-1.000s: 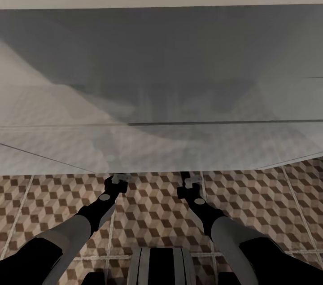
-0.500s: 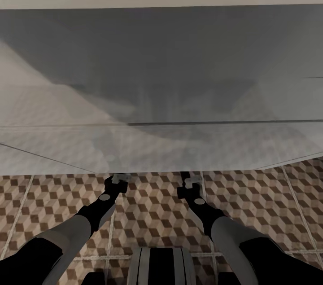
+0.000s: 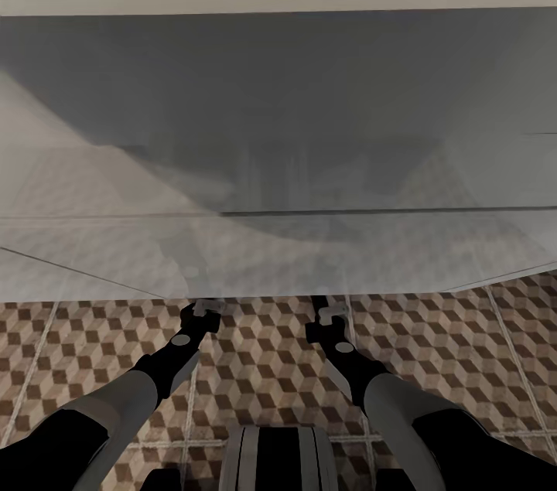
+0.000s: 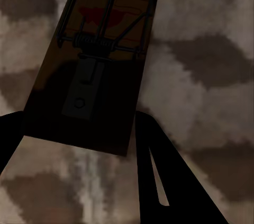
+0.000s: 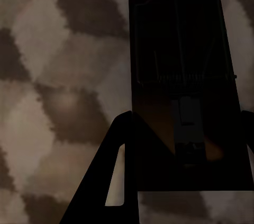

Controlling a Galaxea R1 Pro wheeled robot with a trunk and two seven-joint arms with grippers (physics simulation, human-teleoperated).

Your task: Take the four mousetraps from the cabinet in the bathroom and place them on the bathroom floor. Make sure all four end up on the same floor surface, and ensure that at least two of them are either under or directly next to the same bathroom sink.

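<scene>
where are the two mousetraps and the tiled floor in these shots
left mousetrap (image 4: 98, 60), left wrist view, on its spring coil
right mousetrap (image 5: 185, 86), right wrist view, on its wooden board near the spring
bathroom floor (image 3: 263, 375), head view, on a bare patterned tile between the arms

- Left mousetrap (image 4: 100, 60): flat wooden board, matt brown with a red mark, carrying a dark wire spring and bar and a dull grey metal plate.
- Right mousetrap (image 5: 185, 91): the same wooden board in deep shadow, thin wire parts faintly catching light, matt finish.
- Floor (image 3: 263, 367): tiles printed with brown, beige and white cubes, smooth with a soft sheen, pale grout between them.
- Fixture (image 3: 278, 127): smooth grey-white surface overhead, semi-glossy, faintly mirroring the tile pattern.
- Left gripper (image 3: 206, 308) and right gripper (image 3: 331, 313): black fingers on matt black wrists, forearms cased in smooth grey shells.
</scene>
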